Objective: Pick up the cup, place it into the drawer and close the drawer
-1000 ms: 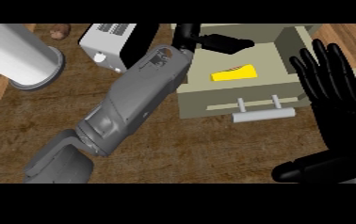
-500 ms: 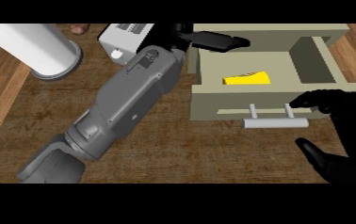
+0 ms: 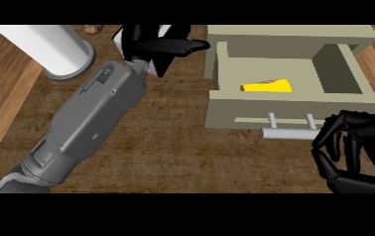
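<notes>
Beside the open drawer (image 3: pixel 285 69), near its left front corner, the left hand (image 3: pixel 157 46) is empty, with a white box-shaped appliance behind it. The appliance is not in the drawer; it sits to the left of the drawer's side wall, on the wooden counter (image 3: pixel 183 146). The yellow cup (image 3: pixel 267 86) already lies on the drawer floor. The right hand (image 3: pixel 348 150) is at the lower right, fingers curled and holding nothing, just beside the drawer's handle (image 3: pixel 289 133).

The step in hand looks like closing the drawer. To do it well, the left hand should stay clear of the drawer. A white cylinder (image 3: pixel 51 49) stands close to the left forearm, so the arm should avoid swinging leftward. The right hand should go to the handle now that the cup is released.
</notes>
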{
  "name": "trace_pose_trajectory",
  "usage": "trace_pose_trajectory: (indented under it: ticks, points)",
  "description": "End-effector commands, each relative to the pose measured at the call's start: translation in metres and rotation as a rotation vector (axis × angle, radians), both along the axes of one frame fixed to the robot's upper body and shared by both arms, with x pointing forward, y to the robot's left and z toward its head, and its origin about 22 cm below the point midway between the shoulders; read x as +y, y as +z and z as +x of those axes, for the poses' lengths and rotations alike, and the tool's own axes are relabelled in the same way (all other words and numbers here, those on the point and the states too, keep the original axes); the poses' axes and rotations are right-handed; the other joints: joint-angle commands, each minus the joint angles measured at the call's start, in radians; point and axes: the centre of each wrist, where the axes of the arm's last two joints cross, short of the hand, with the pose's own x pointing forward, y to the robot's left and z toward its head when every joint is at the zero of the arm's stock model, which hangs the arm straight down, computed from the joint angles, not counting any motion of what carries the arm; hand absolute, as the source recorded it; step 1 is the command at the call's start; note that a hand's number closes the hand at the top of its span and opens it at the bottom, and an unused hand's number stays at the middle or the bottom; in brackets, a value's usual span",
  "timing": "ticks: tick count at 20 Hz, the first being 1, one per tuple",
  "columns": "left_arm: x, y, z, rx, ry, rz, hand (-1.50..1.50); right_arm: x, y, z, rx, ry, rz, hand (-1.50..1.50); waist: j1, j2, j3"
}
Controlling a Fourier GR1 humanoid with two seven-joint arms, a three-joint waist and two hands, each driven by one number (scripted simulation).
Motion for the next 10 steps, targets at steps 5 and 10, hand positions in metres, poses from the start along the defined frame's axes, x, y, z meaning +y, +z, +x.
trace_pose_trajectory:
  ticks: [5,10]
  points:
    - [0.084,-0.021,-0.051,0.046,0.033,-0.007,-1.5,0.005,-0.008,0.011,0.043,-0.056,-0.126,1.5,0.003,0.004,0.0]
    - [0.112,-0.039,-0.09,0.061,0.017,-0.03,-1.5,0.007,-0.035,0.023,0.012,-0.07,-0.276,1.5,0.009,0.006,0.001]
